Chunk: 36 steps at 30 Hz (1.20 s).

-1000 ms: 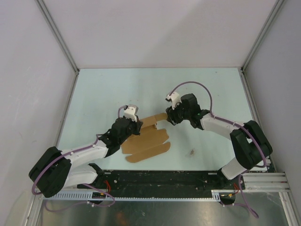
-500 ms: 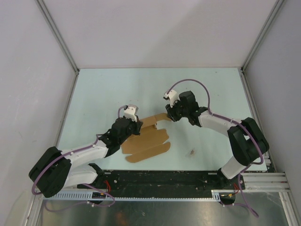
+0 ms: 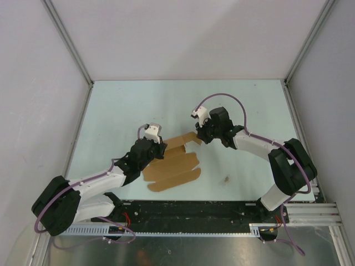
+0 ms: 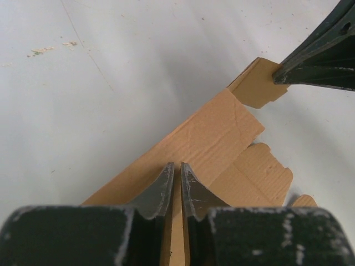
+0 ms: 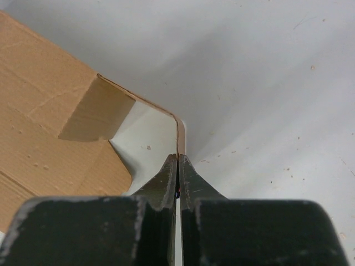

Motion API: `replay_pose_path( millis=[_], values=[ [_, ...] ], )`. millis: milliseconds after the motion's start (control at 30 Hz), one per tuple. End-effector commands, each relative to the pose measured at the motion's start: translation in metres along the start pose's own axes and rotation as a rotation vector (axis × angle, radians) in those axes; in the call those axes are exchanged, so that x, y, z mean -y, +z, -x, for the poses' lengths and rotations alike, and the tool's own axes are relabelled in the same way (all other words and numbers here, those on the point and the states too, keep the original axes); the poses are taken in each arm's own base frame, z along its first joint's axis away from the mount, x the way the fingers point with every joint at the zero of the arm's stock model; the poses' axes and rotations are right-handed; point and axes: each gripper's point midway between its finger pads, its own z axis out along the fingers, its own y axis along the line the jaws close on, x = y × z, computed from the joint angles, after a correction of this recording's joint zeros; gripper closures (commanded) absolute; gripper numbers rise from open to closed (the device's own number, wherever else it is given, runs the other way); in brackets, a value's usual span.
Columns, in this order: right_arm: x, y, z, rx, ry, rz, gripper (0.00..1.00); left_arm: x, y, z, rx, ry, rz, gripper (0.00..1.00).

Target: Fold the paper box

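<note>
The paper box (image 3: 173, 167) is a flat brown die-cut sheet lying mid-table, with one long panel (image 4: 211, 133) raised on edge. My left gripper (image 3: 160, 149) is at the sheet's left end. In the left wrist view its jaws (image 4: 177, 166) stand a sliver apart with that panel's cardboard between them. My right gripper (image 3: 198, 138) is at the panel's far end, shut on the small end tab (image 4: 256, 83). In the right wrist view the tab's thin edge (image 5: 180, 136) runs straight into the closed jaws (image 5: 177, 158).
Pale walls enclose the light table (image 3: 122, 111) on three sides. A black rail (image 3: 188, 210) with the arm bases runs along the near edge. A small dark mark (image 3: 226, 178) lies right of the sheet.
My right gripper has moved slightly left and closed onto the end tab. The left jaws have eased a little apart, and the raised panel has lifted slightly at its right end.
</note>
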Motion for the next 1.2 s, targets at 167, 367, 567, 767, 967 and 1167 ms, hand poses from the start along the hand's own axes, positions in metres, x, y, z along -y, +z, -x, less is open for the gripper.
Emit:
replay_pose_path(
  millis=[167,367,567,767,967,1167],
  values=[
    [0.003,-0.012,0.035,0.052,-0.017,0.002,1.0,-0.007,0.0,0.005,-0.005,0.022,0.047,0.86],
    [-0.003,-0.015,0.044,0.044,0.041,0.01,1.0,-0.008,-0.001,0.0,-0.017,0.019,0.053,0.87],
    [-0.015,-0.015,0.044,0.024,0.08,0.009,1.0,-0.007,0.0,-0.001,-0.022,0.021,0.046,0.88],
    [-0.028,-0.01,0.034,-0.024,0.089,0.007,1.0,-0.007,-0.001,-0.003,-0.026,0.02,0.042,0.88],
    [-0.034,-0.008,0.034,-0.029,0.11,-0.014,1.0,-0.007,-0.001,-0.003,-0.027,0.018,0.041,0.89],
    [-0.041,-0.008,0.04,-0.013,0.124,-0.012,1.0,-0.006,-0.001,-0.003,-0.028,0.016,0.038,0.89]
  ],
)
